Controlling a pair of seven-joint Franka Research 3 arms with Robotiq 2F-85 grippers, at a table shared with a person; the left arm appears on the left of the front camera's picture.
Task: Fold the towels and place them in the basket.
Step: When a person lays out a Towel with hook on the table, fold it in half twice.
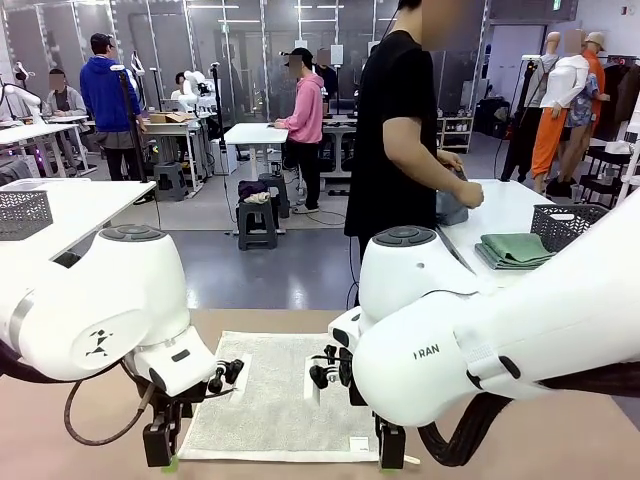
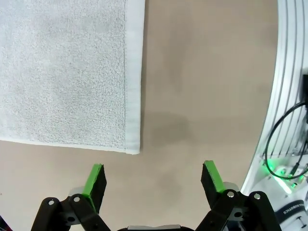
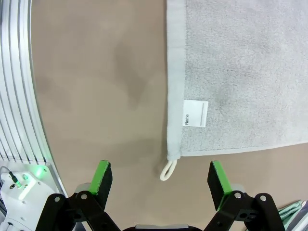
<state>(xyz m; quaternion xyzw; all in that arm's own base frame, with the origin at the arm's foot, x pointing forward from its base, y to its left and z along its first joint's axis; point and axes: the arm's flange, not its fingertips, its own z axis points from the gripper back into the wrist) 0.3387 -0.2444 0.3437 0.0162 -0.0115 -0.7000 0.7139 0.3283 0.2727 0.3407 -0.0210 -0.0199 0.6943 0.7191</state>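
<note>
A cream-white towel (image 1: 270,395) lies flat and unfolded on the brown table, between my two arms. My left gripper (image 1: 163,458) hovers open just off its near left corner. In the left wrist view that towel (image 2: 67,72) has its corner just ahead of the open left gripper (image 2: 154,180). My right gripper (image 1: 392,456) is open at the near right corner. The right wrist view shows the towel (image 3: 240,72), its white label (image 3: 196,113) and a hanging loop (image 3: 168,170) in front of the open right gripper (image 3: 161,180). A folded mint green towel (image 1: 515,248) lies beside the dark basket (image 1: 565,225).
A person in black (image 1: 400,120) stands at the far white table (image 1: 510,205) handling a grey-blue cloth (image 1: 450,208). A paler grey perforated basket (image 1: 22,212) sits on a white table at far left. A metal rail (image 3: 17,96) runs along the table's near edge.
</note>
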